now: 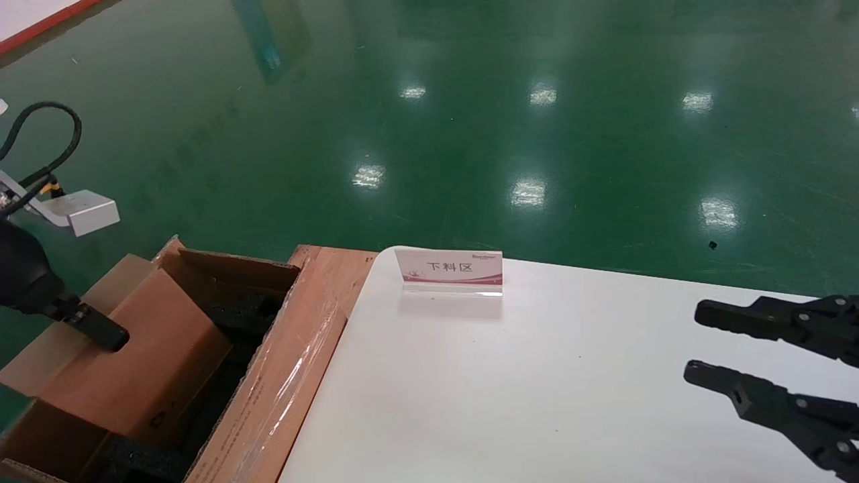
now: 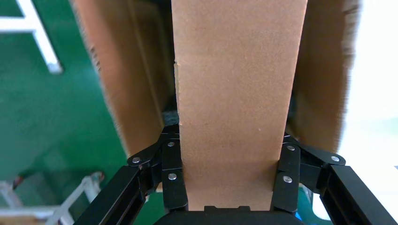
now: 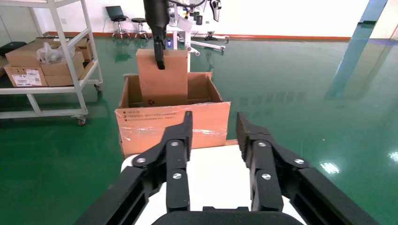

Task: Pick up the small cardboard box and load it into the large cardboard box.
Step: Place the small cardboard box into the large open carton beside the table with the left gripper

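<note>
Head view shows my left gripper clamped on the small cardboard box, which sits tilted inside the open top of the large cardboard box at the left edge of the scene, beside the white bench. Black foam shows in the gap between the small box and the right wall of the carton, and more of it lies at the near end. The carton's right flap, covered in glossy clear tape, leans against the bench edge. On the left wrist view my left gripper has one finger on each side of the small cardboard box, pads pressed flat against its faces, with the brown walls of the large cardboard box rising on both sides of it. My right gripper hangs over the right part of the bench with its jaws spread apart and nothing between them. From the right wrist view, that right gripper frames the large cardboard box across the bench, and the small cardboard box stands in it with its upper half above the rim, a tiny recycling mark on its face, my left gripper gripping its top. A small sign stand with red print stands at the far edge of the bench. Off to the left a white shelf trolley carries other cartons on the green floor.
</note>
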Available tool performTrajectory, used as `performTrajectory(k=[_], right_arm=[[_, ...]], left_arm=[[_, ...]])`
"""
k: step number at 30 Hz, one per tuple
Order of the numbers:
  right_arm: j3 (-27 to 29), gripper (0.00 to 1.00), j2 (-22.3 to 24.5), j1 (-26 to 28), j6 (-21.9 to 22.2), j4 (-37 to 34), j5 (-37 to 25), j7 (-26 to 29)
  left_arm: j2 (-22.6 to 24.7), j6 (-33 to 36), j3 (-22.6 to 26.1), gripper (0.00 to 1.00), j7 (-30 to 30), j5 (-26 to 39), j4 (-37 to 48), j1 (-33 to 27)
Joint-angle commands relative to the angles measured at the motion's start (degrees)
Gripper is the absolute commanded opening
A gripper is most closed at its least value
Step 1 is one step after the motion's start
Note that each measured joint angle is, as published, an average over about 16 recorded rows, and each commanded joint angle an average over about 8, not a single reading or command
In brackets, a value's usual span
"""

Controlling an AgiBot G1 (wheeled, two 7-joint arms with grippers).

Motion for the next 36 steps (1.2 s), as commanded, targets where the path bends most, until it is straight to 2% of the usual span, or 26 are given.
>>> performTrajectory(k=[1,18,36], right_arm=[[-0.01,1.0,0.0,0.0,0.0,0.0,0.0,0.0],[-0.06,1.0,0.02,0.01,0.03,0.0,0.04,-0.03],[-0.12,1.0,0.05,0.03,0.05,0.0,0.08,-0.06]], left_arm=[[-0.1,-0.91,0.43,0.0,-0.45,0.34,0.37,1.2],[1.94,-7.82,1.88,0.0,-3.17,3.58,1.82,7.38],[3.52,-12.19,2.14,0.0,-3.17,3.69,5.56,13.13]])
